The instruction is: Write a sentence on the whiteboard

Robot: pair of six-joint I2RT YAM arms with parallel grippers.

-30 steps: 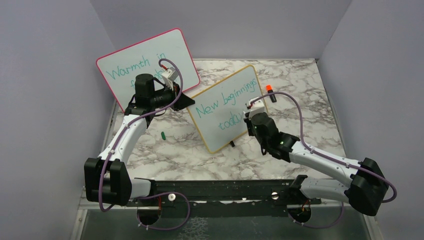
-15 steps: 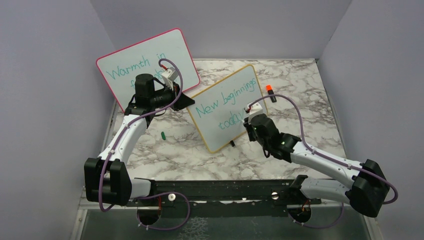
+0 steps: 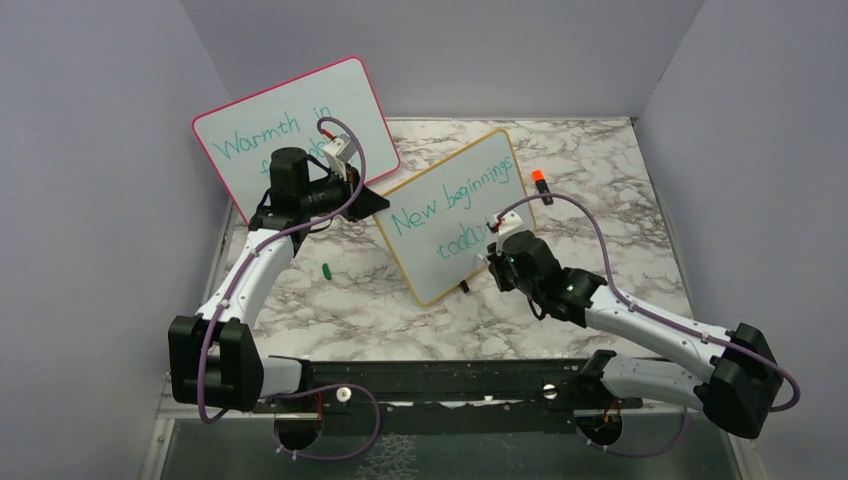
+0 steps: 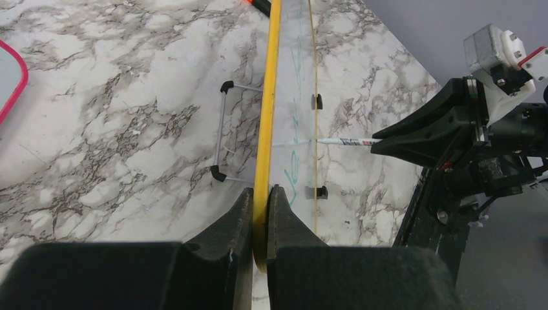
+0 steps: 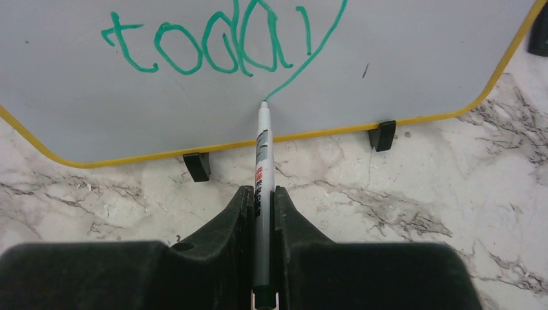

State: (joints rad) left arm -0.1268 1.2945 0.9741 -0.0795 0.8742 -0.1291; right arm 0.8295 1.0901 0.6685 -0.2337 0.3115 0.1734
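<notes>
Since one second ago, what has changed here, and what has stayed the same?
The right tool, shut on the marker, slid toward the table's near edge, down the whiteboard. The left tool stayed clamped on its yellow frame; the board did not move.

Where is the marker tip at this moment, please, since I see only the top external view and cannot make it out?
Observer: The marker has its tip on the whiteboard, at the end of the last stroke of the sentence, just above the board's lower edge.
Operator: Is it gripped squarely?
Observer: The right gripper is shut on the marker, with the barrel straight between its fingers.
Operator: And the other arm?
Observer: The left gripper is shut on the board's yellow frame, with a finger on each face.
</notes>
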